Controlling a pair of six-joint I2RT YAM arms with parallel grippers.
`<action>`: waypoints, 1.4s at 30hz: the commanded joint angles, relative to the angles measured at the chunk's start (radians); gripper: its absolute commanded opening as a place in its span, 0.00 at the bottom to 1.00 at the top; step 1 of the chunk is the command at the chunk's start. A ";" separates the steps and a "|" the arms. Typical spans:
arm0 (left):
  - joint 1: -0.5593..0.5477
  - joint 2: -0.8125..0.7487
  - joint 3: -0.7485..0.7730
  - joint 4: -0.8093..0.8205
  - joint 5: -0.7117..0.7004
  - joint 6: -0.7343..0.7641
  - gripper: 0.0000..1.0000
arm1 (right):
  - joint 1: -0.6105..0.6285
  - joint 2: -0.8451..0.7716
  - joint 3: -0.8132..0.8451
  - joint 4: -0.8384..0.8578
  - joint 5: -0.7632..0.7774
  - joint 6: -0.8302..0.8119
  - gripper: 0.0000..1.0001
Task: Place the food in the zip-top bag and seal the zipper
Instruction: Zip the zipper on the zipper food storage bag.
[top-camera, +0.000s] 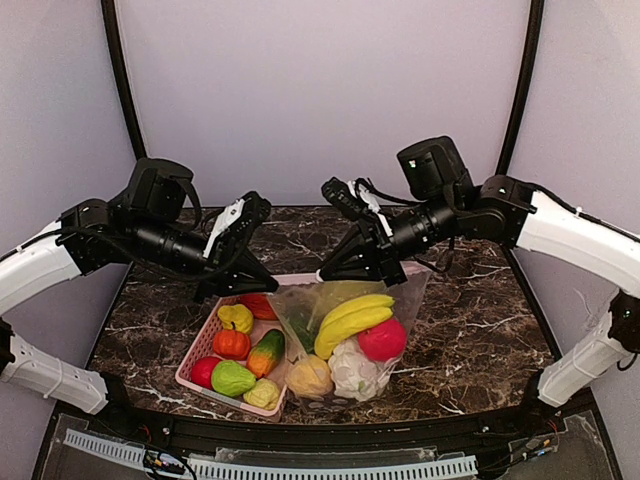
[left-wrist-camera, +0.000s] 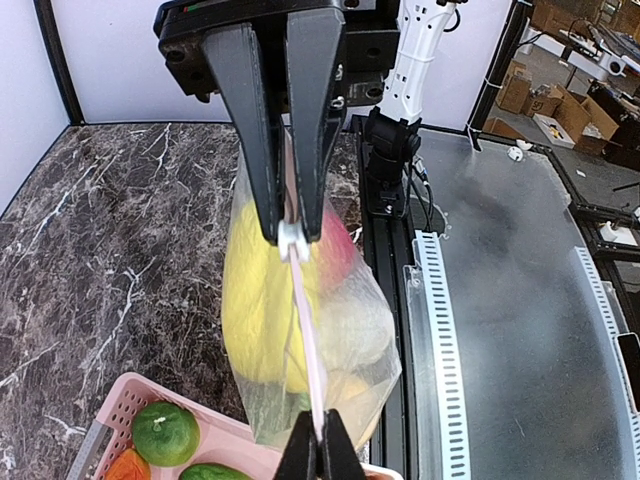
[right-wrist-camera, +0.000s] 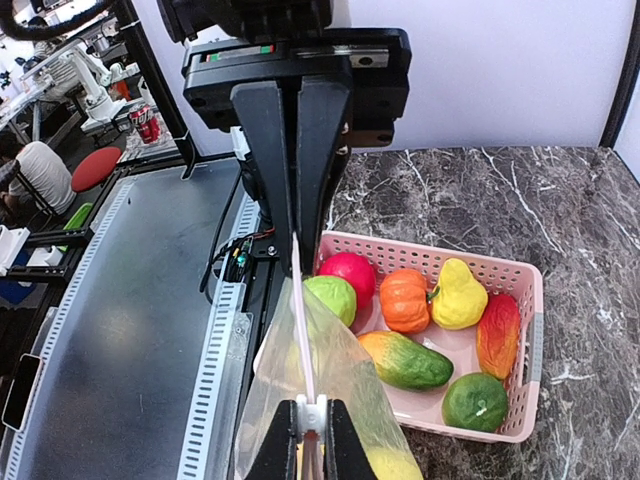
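The left gripper (left-wrist-camera: 290, 235) and right gripper (right-wrist-camera: 298, 232) each pinch the thin pale-pink zipper strip (left-wrist-camera: 305, 320), holding the clear dotted plastic zip-top bag (top-camera: 292, 302), with yellow banana (top-camera: 355, 318), white cauliflower (top-camera: 352, 372) and red fruit (top-camera: 383, 340) inside, beside the pink slatted basket (top-camera: 195, 365).

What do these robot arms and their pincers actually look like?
Both the left arm and right arm have smooth white shells and black joints, with thin black cables looping at the wrists. The left gripper and right gripper are black, each with two flat, tapering fingers.
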 joint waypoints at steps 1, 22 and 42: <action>0.008 -0.044 0.012 -0.058 -0.009 0.014 0.01 | -0.033 -0.055 -0.029 -0.062 0.016 -0.008 0.00; 0.009 -0.022 0.029 -0.066 -0.015 0.021 0.01 | -0.082 -0.123 -0.097 -0.060 0.086 0.003 0.00; 0.014 -0.005 0.036 -0.091 -0.033 0.036 0.01 | -0.191 -0.209 -0.214 -0.019 0.125 0.017 0.00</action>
